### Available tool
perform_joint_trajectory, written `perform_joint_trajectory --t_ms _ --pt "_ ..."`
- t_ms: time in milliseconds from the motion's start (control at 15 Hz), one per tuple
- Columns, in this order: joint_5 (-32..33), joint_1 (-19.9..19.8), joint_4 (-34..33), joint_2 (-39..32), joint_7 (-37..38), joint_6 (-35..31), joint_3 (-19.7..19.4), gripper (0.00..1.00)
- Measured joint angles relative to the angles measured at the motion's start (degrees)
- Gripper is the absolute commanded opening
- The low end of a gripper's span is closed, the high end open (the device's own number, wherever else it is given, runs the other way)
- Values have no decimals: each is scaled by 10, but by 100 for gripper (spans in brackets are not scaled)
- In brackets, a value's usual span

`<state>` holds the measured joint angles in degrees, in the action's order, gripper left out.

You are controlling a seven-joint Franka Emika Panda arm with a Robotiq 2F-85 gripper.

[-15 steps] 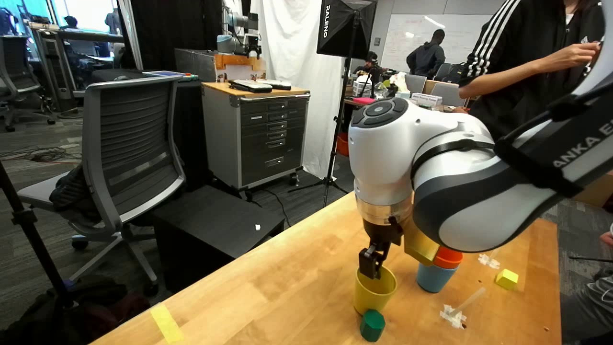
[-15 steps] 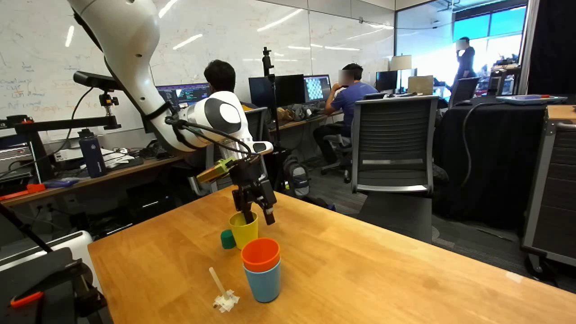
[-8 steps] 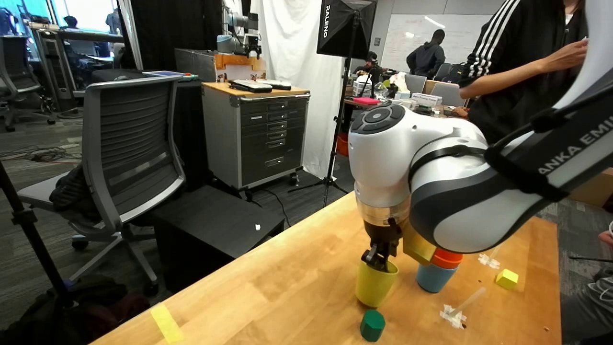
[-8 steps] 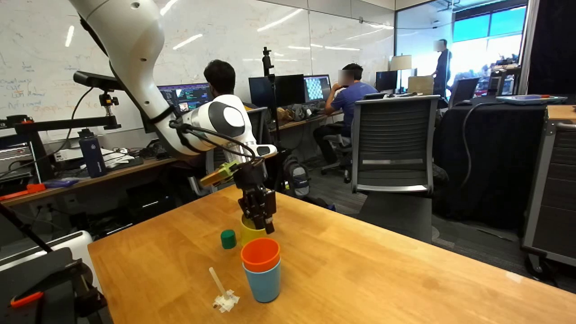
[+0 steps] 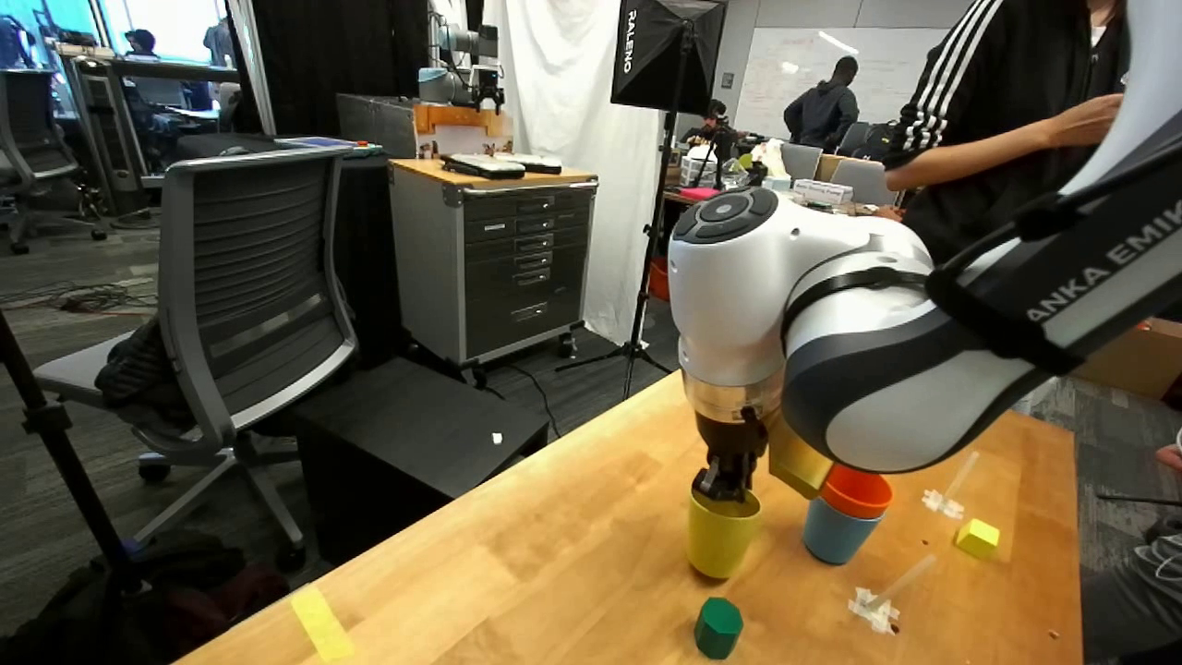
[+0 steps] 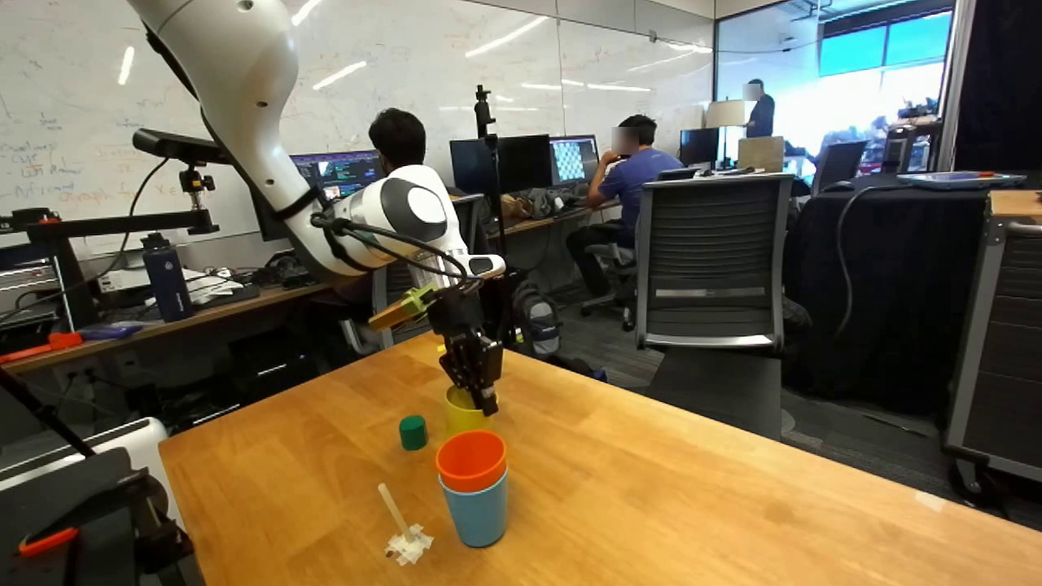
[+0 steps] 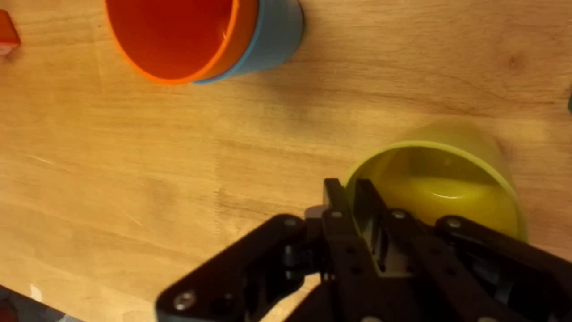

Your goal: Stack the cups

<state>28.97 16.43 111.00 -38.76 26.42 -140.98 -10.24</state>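
Pincer [image 7: 349,190] clamped on the yellow cup [image 7: 447,179]; the wrist view clearly shows one finger [image 7: 369,197] inside.

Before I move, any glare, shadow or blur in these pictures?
Wrist view: small glint inside the yellow cup, soft shadow beside the blue cup, gripper dark and slightly blurred. In an exterior view: reflections streak the whiteboard, the window is partly washed out.

wrist view | top edge crops the red cup [image 7: 174,38], which hides much of the blue cup [image 7: 278,36]; I can't identify the cropped orange thing [image 7: 6,29] | in an exterior view, my gripper [image 6: 481,400] partly covers the yellow cup [image 6: 464,422]
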Motion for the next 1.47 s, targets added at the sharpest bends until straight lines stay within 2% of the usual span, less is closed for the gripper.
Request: perform_joint_trajectory --t_ms 867,1467 --pt "0 0 -2 6 16 -1 -1 2" --pt "0 0 7 17 42 -4 -17 0"
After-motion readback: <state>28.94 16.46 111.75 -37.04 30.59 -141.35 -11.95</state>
